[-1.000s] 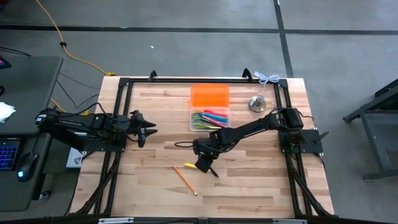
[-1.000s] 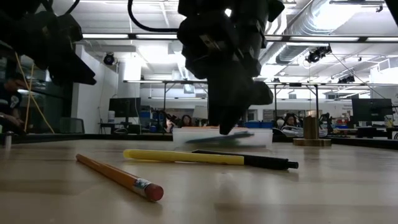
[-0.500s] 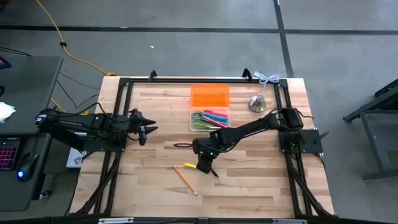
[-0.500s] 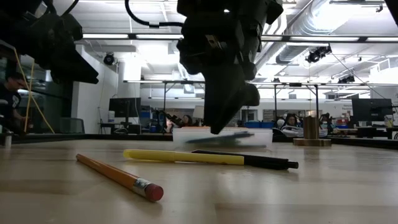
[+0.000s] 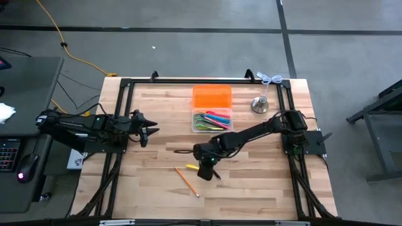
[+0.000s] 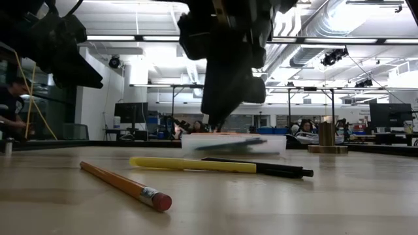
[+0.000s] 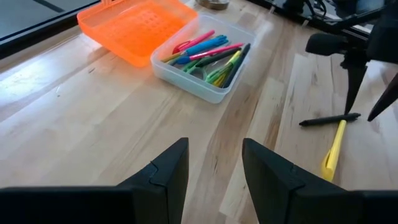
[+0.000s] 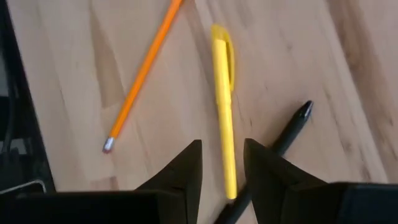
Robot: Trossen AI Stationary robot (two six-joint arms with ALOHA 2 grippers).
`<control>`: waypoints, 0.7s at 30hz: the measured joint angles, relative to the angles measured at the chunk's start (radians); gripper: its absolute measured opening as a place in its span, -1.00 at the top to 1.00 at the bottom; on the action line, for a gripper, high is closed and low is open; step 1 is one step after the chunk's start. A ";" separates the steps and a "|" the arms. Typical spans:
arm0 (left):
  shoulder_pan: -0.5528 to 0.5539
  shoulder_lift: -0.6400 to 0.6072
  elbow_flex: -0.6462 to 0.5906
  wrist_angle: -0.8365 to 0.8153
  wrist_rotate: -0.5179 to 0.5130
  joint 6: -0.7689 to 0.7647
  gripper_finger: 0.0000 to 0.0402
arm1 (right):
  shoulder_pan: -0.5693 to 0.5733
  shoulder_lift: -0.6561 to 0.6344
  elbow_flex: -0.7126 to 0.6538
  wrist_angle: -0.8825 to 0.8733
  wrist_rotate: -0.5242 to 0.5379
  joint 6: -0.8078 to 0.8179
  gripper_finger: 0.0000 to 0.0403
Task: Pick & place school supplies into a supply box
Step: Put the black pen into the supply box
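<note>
The left gripper (image 5: 151, 130) is waiting at the left side of the table (image 5: 157, 194), up in the air. Its two fingers (image 7: 171, 171) are spread apart and are holding nothing. It is pointing toward the middle of the table.

Going right, an orange pencil (image 5: 186, 181) is lying on the wood near the front, with its pink eraser end (image 6: 161, 201) closest to the low camera. Just past it a yellow pen (image 5: 192, 167) is lying flat, and a black pen (image 6: 261, 168) is lying across one end of it, so the two are touching.

The right gripper (image 5: 206, 171) is hanging right over these two pens. Its fingers (image 8: 186, 168) are a little way apart, with a gap between them, and the yellow pen (image 8: 222, 137) is showing in that gap. The claw is empty and is not touching the pens; in the low view its tip is sitting well above them.

Farther back, the supply box (image 5: 212, 120) is sitting on the table with pink, blue, green and black pens lying inside it. The orange lid (image 5: 211, 96) is lying flat just behind the box, touching it. To the right of the lid a small silver bell (image 5: 260, 104) is standing on the wood.
</note>
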 joint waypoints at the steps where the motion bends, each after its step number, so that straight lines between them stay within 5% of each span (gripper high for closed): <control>1: 0.000 0.000 0.000 0.000 0.000 0.004 0.11 | 0.002 0.000 0.008 -0.006 0.012 0.005 0.53; 13: 0.000 0.000 0.000 0.000 0.000 0.010 0.11 | -0.026 -0.001 0.026 -0.096 0.029 0.032 0.53; 21: 0.000 0.000 0.000 0.000 -0.001 0.010 0.11 | -0.055 0.032 0.026 -0.112 -0.057 0.045 0.53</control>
